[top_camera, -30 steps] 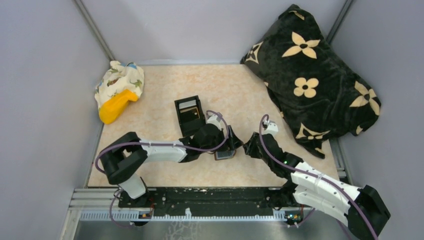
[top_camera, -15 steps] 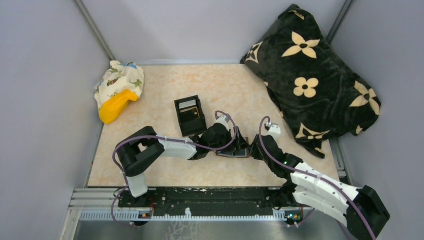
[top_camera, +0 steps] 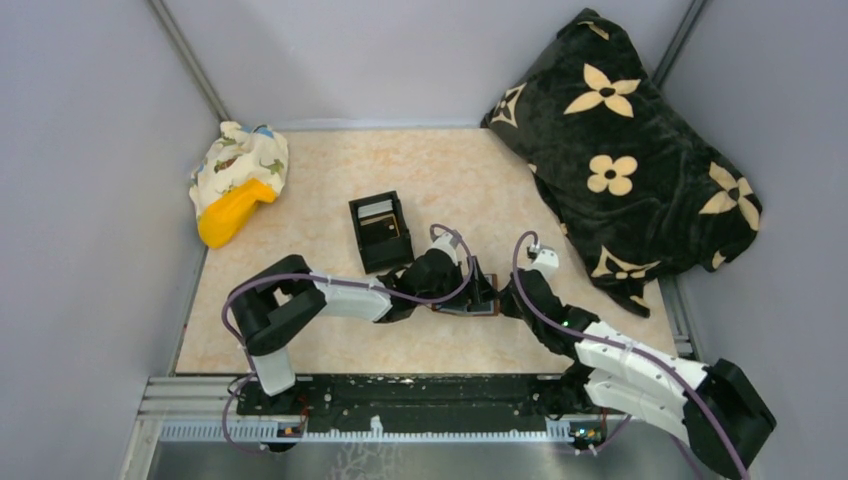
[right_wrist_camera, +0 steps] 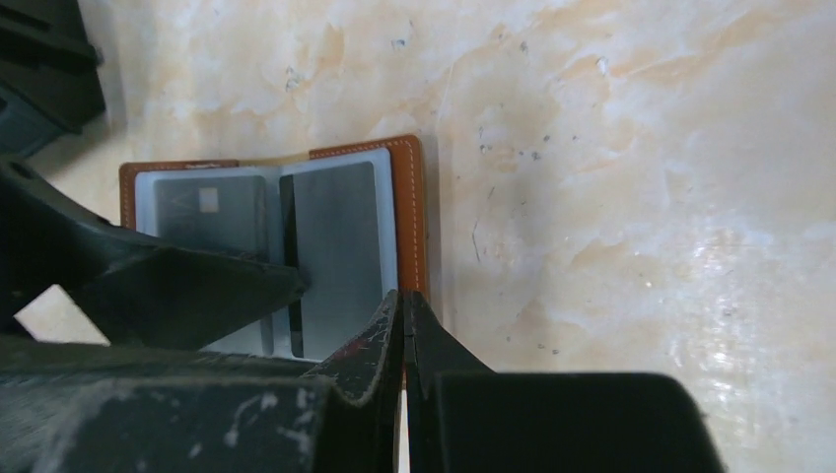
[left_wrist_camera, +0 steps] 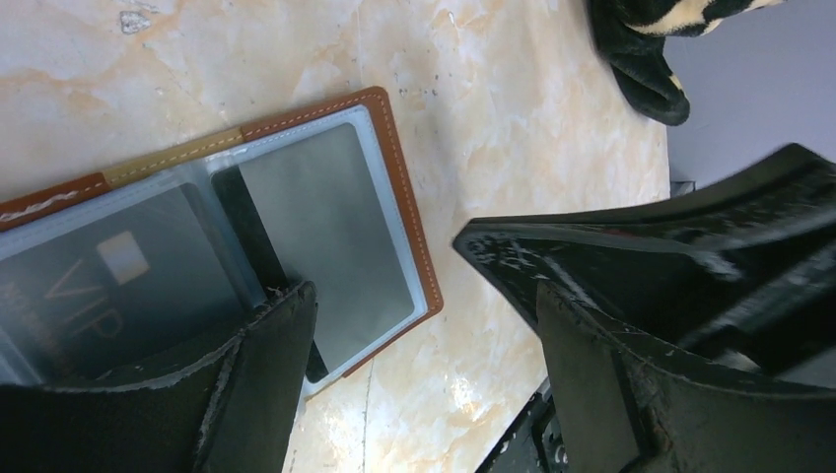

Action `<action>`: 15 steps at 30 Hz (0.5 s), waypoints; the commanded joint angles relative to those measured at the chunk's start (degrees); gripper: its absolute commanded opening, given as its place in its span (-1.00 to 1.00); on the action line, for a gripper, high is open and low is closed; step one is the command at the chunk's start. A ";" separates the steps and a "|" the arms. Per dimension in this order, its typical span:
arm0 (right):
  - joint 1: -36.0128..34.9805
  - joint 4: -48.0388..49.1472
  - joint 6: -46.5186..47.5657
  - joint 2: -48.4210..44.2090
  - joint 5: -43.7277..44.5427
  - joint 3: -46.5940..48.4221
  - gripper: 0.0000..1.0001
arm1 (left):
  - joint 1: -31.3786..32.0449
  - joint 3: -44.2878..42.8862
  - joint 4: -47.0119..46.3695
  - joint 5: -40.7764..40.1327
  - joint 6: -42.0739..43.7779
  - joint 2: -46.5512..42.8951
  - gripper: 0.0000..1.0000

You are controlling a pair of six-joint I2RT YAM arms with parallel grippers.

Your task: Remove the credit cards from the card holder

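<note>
The card holder (left_wrist_camera: 394,158) lies open and flat on the marble table, brown border round a blue-grey inside. It also shows in the right wrist view (right_wrist_camera: 414,197) and, mostly hidden, in the top view (top_camera: 462,309). A dark "VIP" card (left_wrist_camera: 99,286) sits in its left pocket and a grey card (left_wrist_camera: 325,236) in its right pocket. My left gripper (left_wrist_camera: 422,296) is open, with one finger (left_wrist_camera: 266,345) resting on the inside by the fold and the other over bare table. My right gripper (right_wrist_camera: 404,296) is shut, tips at the holder's right brown border.
A black open box (top_camera: 380,232) stands just behind the left gripper. A black flowered pillow (top_camera: 630,150) fills the back right. A patterned cloth with a yellow object (top_camera: 235,185) lies at the back left. The two grippers (top_camera: 490,295) nearly touch.
My left arm has moved right, its open gripper close to the right gripper. The holder now lies open between them. Little has moved in the last half second.
</note>
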State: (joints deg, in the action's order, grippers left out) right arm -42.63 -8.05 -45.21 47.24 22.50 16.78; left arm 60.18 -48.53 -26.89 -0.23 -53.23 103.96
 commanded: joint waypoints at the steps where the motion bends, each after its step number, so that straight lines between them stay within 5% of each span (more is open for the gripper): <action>1: -0.43 10.70 -1.79 4.02 -3.46 -1.92 -1.00 | 0.35 2.04 0.33 -0.61 0.70 -3.93 0.75; 15: -0.40 17.99 -2.51 9.78 -6.77 -3.54 -1.00 | 0.37 4.50 1.42 -2.62 1.54 -9.17 0.75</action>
State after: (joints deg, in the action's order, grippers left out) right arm -42.63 5.19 -46.78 56.14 16.53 13.74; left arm 60.18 -45.80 -25.93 -1.58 -52.77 97.45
